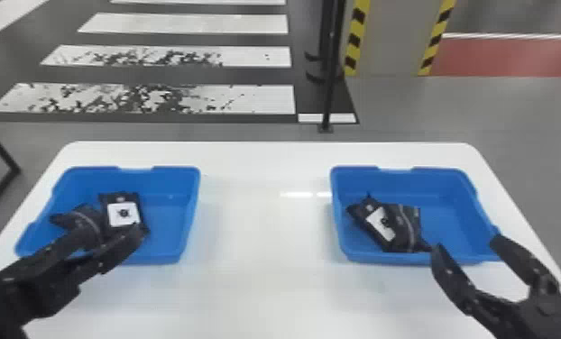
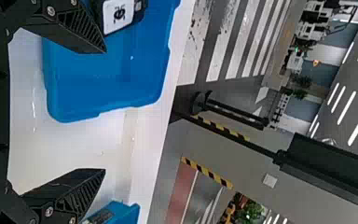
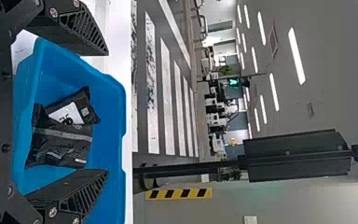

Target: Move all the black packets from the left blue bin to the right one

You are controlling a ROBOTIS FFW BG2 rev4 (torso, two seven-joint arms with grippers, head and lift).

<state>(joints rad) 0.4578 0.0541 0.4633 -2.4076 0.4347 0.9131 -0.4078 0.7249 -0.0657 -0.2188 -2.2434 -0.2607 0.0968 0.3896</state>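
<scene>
Black packets (image 1: 124,214), apparently two, lie in the left blue bin (image 1: 169,181), by the white table's (image 1: 270,279) left edge, awaiting transfer. Near its right edge, the right blue bin (image 1: 433,185) holds two overlapping packets (image 1: 403,227) (roughly halfway, I judge). The left gripper (image 2: 106,111), fingers spread, is over the left bin's near side; the right gripper (image 1: 466,242), also spread, is at the other bin's near-right corner.

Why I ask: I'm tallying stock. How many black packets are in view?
4: a labelled packet and a striped one in the left bin; another labelled packet and another striped one in the right bin. More may be hidden beneath.
</scene>
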